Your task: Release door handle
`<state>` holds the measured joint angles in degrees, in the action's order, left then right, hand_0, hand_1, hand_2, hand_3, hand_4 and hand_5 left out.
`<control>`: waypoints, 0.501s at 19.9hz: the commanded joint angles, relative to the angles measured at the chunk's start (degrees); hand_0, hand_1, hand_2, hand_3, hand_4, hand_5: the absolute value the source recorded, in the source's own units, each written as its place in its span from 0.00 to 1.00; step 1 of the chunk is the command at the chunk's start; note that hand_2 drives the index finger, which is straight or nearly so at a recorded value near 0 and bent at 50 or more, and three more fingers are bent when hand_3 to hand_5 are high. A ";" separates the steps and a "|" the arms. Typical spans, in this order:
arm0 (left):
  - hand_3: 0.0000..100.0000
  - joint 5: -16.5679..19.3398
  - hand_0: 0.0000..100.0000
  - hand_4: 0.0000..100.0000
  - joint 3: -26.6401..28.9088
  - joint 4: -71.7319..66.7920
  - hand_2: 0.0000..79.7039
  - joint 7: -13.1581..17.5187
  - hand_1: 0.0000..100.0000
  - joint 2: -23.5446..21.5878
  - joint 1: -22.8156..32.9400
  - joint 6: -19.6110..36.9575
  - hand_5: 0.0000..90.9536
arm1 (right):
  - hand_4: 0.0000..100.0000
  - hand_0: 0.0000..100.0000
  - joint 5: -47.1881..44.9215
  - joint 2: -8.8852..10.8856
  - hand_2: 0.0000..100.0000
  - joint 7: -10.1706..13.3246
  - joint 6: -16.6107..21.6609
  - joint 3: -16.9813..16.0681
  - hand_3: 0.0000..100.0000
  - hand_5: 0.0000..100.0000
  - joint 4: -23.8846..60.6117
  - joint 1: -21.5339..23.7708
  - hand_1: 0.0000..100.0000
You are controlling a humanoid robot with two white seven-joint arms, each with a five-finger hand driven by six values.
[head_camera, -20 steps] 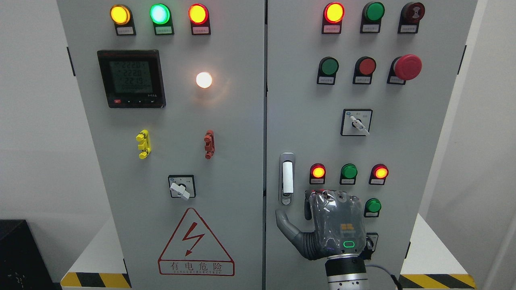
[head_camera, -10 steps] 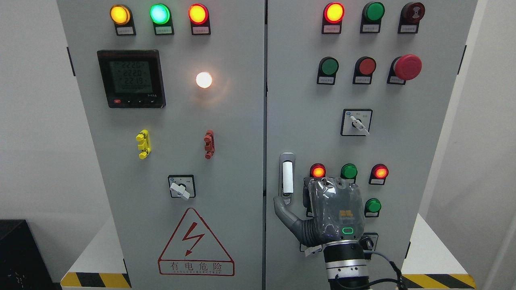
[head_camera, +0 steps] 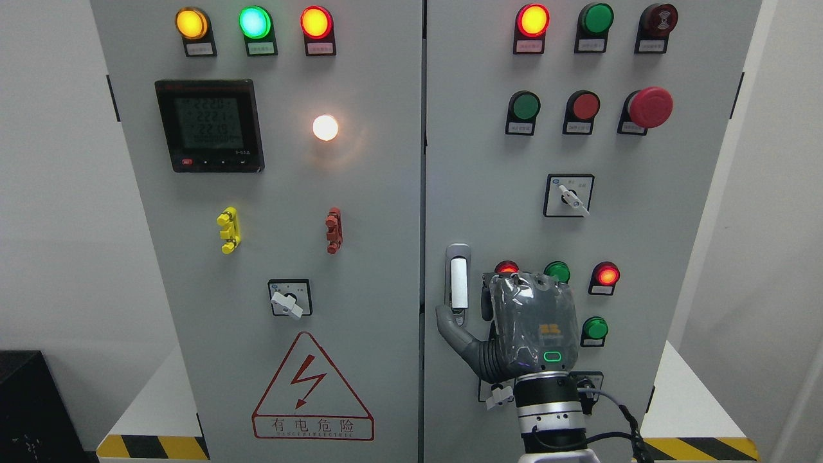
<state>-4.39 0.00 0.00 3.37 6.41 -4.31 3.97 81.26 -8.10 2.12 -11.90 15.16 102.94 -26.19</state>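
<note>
The door handle (head_camera: pixel 458 283) is a slim white lever in a silver recess, upright at the left edge of the cabinet's right door (head_camera: pixel 488 161). My right hand (head_camera: pixel 477 321) rises from the bottom edge, its grey back facing me, just right of and below the handle. Its thumb (head_camera: pixel 451 326) is spread out to the left, with the tip against the keyhole end of the recess. The other fingers point at the panel beside the handle and hold nothing. The hand partly hides a red lamp (head_camera: pixel 506 267) and a green lamp (head_camera: pixel 557 270). The left arm does not show.
The right door also carries a rotary switch (head_camera: pixel 569 195), a red mushroom stop button (head_camera: pixel 649 107) and more lamps (head_camera: pixel 606 274). The left door (head_camera: pixel 270 193) has a meter (head_camera: pixel 209 125), a rotary switch (head_camera: pixel 289 298) and a warning triangle (head_camera: pixel 312 389). Striped platform edges (head_camera: pixel 151 445) flank the cabinet.
My right hand has risen up the door and shifted slightly left. Its thumb tip has moved from below the handle's recess to its lower end, and the hand now covers part of two lamps.
</note>
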 commanded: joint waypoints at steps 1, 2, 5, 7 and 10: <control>0.09 0.00 0.00 0.01 -1.23 1.14 0.03 -0.03 0.00 0.00 0.00 -0.02 0.00 | 0.98 0.14 0.04 -0.07 0.87 -0.02 -0.05 -0.13 1.00 0.92 -0.73 -0.35 0.38; 0.09 0.00 0.00 0.01 -1.23 1.14 0.03 -0.03 0.00 0.00 0.00 -0.02 0.00 | 0.98 0.15 0.04 -0.07 0.87 -0.02 -0.05 -0.13 1.00 0.92 -0.73 -0.35 0.39; 0.09 0.00 0.00 0.01 -1.23 1.14 0.03 -0.03 0.00 0.00 0.00 -0.02 0.00 | 0.98 0.19 0.04 -0.07 0.87 -0.36 -0.66 -0.13 1.00 0.92 -0.73 -0.35 0.39; 0.09 0.00 0.00 0.01 -1.23 1.14 0.03 -0.03 0.00 0.00 0.00 -0.02 0.00 | 0.98 0.22 0.04 -0.07 0.87 -0.37 -0.66 -0.13 1.00 0.92 -0.73 -0.35 0.39; 0.09 0.00 0.00 0.01 -1.23 1.14 0.03 -0.03 0.00 0.00 0.00 -0.02 0.00 | 0.99 0.24 0.04 -0.07 0.87 -0.37 -0.66 -0.13 1.00 0.92 -0.99 -0.35 0.40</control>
<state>-4.40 0.00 0.00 3.37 6.42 -4.31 3.97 81.29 -8.14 1.72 -12.54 15.10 102.47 -26.49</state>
